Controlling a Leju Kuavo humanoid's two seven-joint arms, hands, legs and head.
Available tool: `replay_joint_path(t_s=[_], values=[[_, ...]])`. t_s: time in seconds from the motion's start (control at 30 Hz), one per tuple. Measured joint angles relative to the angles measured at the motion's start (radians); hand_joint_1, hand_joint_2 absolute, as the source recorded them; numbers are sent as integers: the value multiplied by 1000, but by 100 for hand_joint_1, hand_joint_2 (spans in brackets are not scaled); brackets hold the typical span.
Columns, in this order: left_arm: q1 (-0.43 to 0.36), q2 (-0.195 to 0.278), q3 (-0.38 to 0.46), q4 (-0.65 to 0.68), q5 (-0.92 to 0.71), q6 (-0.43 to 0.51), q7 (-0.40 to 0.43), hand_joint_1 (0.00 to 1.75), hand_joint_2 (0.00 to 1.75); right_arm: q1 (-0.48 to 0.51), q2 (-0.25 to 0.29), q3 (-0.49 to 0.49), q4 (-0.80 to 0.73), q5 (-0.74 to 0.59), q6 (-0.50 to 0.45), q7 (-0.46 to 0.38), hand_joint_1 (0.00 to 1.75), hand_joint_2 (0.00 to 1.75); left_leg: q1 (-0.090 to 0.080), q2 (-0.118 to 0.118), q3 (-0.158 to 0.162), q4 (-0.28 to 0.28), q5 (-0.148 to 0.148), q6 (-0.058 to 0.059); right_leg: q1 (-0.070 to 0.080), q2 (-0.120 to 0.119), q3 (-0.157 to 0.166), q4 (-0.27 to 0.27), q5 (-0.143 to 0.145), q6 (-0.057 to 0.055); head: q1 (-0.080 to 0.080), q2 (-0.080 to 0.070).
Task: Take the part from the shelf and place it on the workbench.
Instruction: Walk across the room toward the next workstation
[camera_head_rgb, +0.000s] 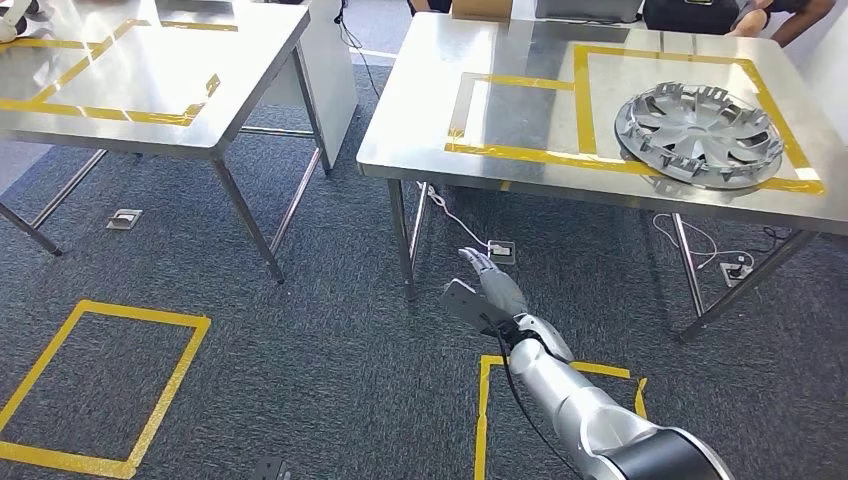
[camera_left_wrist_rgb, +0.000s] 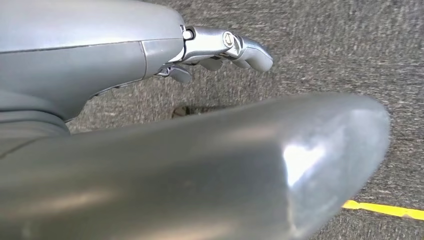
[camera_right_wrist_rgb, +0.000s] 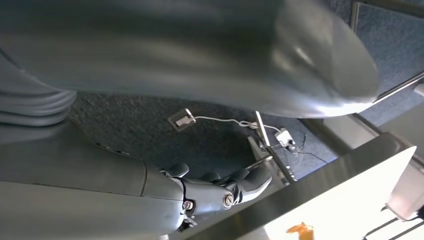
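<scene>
- Fingers of the right hand (camera_head_rgb: 488, 290) are apart and hold nothing, below the workbench (camera_head_rgb: 520, 165).
- Left hand (camera_left_wrist_rgb: 220, 47) fingers are open, empty.
- Wheel cover (camera_head_rgb: 698, 135) lies on the workbench inside the yellow tape; withdraw without touching the edge.

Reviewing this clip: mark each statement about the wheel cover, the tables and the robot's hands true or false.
1. The wheel cover lies on the right table. True.
2. It sits within the yellow tape outline. True.
3. The right hand holds the wheel cover. False: it holds nothing and hangs over the carpet below the table, fingers extended.
4. The left hand grips a part. False: it holds nothing, over carpet.
5. The left table carries a second wheel cover. False: no wheel cover lies there.
</scene>
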Motion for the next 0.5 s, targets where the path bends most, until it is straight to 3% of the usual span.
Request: replay_joint_path(t_s=[0.07,0.13,0.2,0.23,0.27,0.3,0.37,0.4,0.43,0.5], values=[[4,1,4,0,3,0,-3,0,0,11,-2,-12,6,-7,-4,13,0,0,-4,43,-19,36,-25,-9,-3,-22,4,-11,8,-15,-5,0],[4,2,8,0,4,0,-4,0,0,33,-8,-22,16,-11,-10,29,0,0,-5,106,-72,152,-90,-16,-1,-48,5,-15,10,-23,-16,0],[6,2,11,0,4,1,-4,0,0,64,-18,-34,28,-20,-14,42,0,0,-3,127,-124,270,-139,-21,3,-80,4,-15,8,-25,-21,0],[9,2,12,0,4,2,-4,0,0,79,-22,-41,32,-24,-15,47,0,0,-2,130,-126,281,-137,-22,4,-94,4,-15,8,-25,-22,0],[12,2,14,0,5,2,-4,0,0,94,-24,-47,36,-27,-15,52,0,0,-2,134,-105,251,-118,-21,5,-108,4,-15,7,-25,-23,0],[14,3,16,0,6,3,-4,0,0,106,-26,-53,39,-29,-15,59,0,0,-3,145,-66,186,-88,-17,5,-121,5,-14,6,-24,-25,0],[14,4,19,0,8,3,-4,0,0,127,-31,-64,46,-30,-17,80,0,0,-10,191,14,45,-46,-2,9,-143,9,-14,3,-19,-28,0],[13,4,20,0,10,2,-4,0,0,138,-35,-69,51,-31,-18,92,0,0,-15,207,36,6,-38,6,10,-153,11,-14,1,-14,-29,0],[13,4,21,0,11,1,-4,0,0,150,-38,-75,56,-33,-19,105,0,0,-18,212,43,-9,-38,14,11,-163,14,-14,-1,-8,-28,0],[16,5,22,0,13,0,-3,0,0,175,-44,-87,64,-38,-22,123,0,0,-17,187,43,-12,-33,23,11,-181,20,-15,-5,4,-28,0]])
